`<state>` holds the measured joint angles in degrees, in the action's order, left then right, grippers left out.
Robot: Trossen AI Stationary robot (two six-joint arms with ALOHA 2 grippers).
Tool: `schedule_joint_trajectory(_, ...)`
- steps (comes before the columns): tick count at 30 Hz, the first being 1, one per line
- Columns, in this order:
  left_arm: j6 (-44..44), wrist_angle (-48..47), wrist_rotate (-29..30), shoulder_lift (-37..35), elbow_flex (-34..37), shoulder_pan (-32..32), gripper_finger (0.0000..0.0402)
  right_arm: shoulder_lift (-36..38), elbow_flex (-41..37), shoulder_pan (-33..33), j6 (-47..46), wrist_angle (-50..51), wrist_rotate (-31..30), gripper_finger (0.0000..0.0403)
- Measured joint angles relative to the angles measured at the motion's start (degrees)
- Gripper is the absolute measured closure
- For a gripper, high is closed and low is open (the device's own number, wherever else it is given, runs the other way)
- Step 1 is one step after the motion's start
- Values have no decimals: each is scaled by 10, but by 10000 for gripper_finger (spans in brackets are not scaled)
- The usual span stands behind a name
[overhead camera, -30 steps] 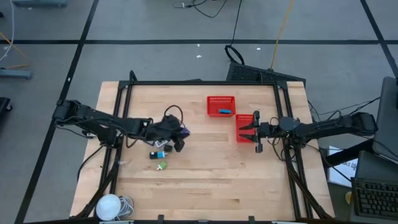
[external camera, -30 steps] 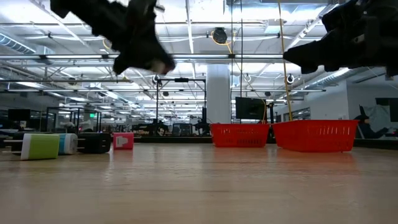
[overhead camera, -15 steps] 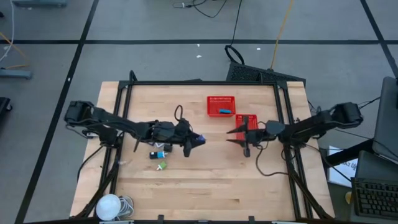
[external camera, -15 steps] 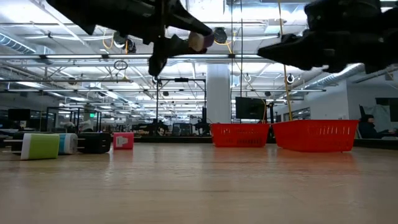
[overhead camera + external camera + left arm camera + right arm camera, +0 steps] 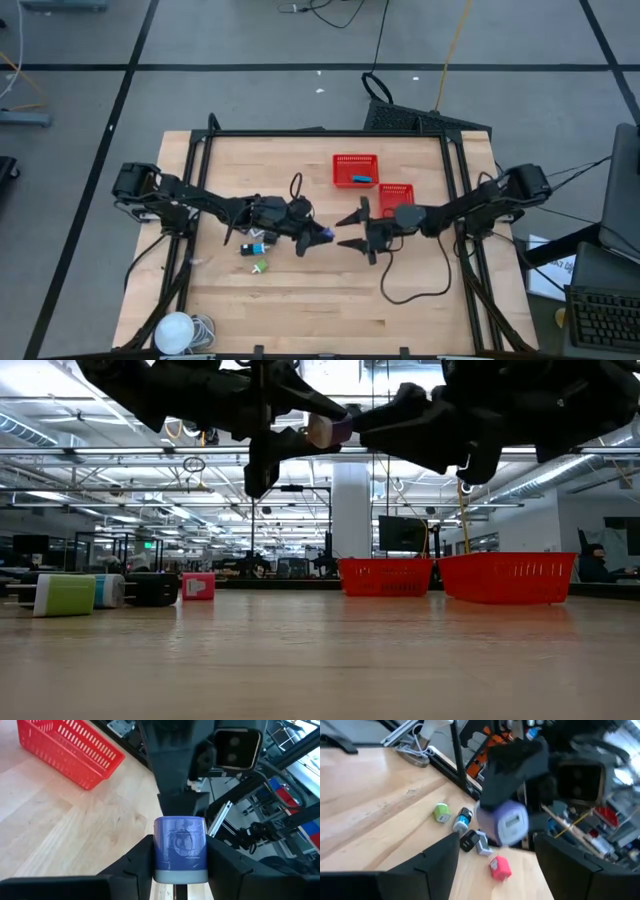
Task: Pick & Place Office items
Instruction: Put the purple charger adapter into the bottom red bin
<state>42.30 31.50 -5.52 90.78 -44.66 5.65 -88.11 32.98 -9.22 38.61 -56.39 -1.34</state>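
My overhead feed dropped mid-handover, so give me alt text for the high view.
Over the middle of the wooden table, the left gripper, shut on a small purple-blue block, faces the open right gripper just beside it. Two red mesh baskets sit behind the right arm, and a few small office items lie under the left arm.

The right hand (image 5: 352,232) has swung from the red mesh basket (image 5: 396,200) to mid-table, jaws spreading, facing the left hand's (image 5: 322,236) small purple block (image 5: 180,849).

I'm seeing a purple-blue piece (image 5: 326,235) hanging in the air beside the remaining office items (image 5: 258,250), which are lying clustered: green, blue, black, pink.
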Motion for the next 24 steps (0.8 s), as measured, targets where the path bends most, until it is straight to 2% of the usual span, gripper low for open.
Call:
schedule_joint_trajectory(9,3,1,0,0,0,0,266,-11,38,-4,53,1,3,168)
schedule_joint_trajectory(11,9,1,0,0,0,0,265,-10,44,-2,63,14,19,171)
schedule_joint_trajectory(15,16,1,6,0,0,0,252,-11,51,-1,67,31,32,171)
schedule_joint_trajectory(24,32,9,5,0,0,1,266,-11,51,-1,65,32,32,172)
